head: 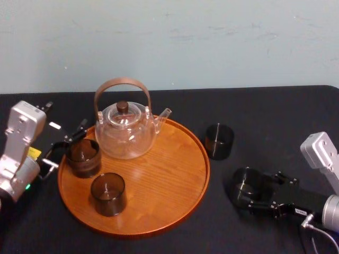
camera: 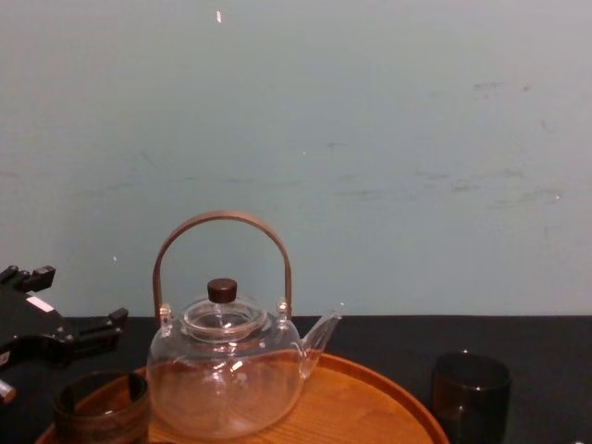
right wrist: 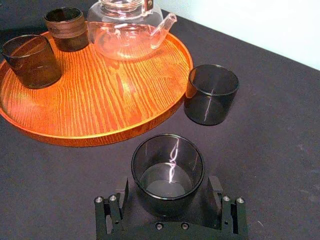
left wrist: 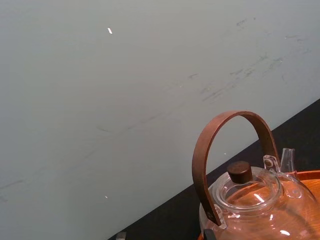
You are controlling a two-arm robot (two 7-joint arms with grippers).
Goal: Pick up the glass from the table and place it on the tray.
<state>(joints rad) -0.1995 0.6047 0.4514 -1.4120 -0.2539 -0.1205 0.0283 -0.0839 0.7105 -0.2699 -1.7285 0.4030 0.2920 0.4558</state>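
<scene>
My right gripper [right wrist: 168, 186] has its fingers open around the dark smoky cylindrical glass [right wrist: 167, 165] low, upright on the matte black tabletop [right wrist: 270, 150] right of the round orange-brown wooden tray [right wrist: 115, 95], for a level lift over its rim, I judge; left gripper [head: 68, 145] sits spread-fingered at the tray's left edge.

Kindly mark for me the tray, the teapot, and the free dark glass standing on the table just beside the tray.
tray [head: 175, 174]: head view, bare wooden floor.
teapot [head: 126, 138]: head view, clear belly.
dark glass [head: 219, 143]: head view, side wall.
</scene>
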